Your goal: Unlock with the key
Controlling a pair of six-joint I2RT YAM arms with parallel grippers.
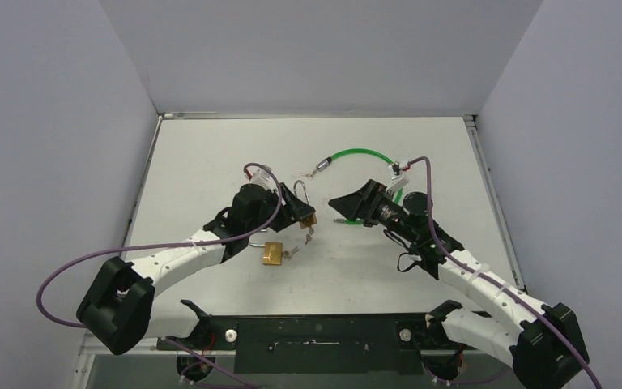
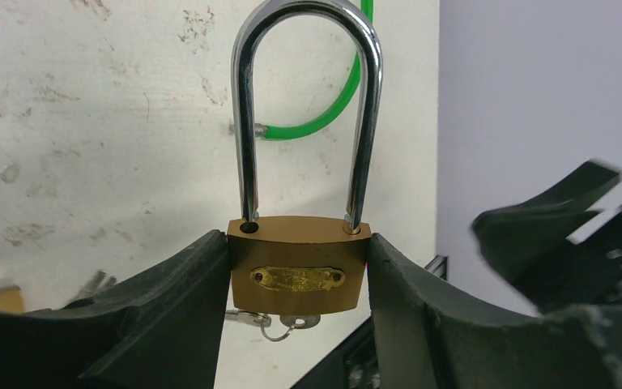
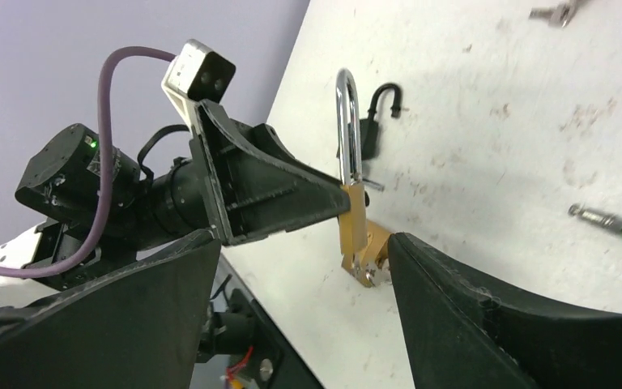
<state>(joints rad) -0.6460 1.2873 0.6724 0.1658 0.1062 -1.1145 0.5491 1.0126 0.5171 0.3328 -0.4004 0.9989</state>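
My left gripper (image 2: 296, 239) is shut on a brass padlock (image 2: 298, 275) and holds it by its sides, long steel shackle (image 2: 308, 16) pointing away. The shackle's left leg ends just above its open hole. A key (image 2: 309, 322) sits in the lock's underside, with a ring and a second key hanging from it. In the top view the padlock (image 1: 308, 218) is held a little above the table between the two arms. My right gripper (image 1: 338, 209) is open and empty, just right of the lock; in its wrist view the padlock (image 3: 355, 227) lies between its spread fingers (image 3: 453, 300).
A second brass padlock (image 1: 273, 253) with keys lies on the table near the front, below the left gripper. A green cable lock (image 1: 356, 153) curves across the table behind the right gripper. Walls enclose the table on three sides.
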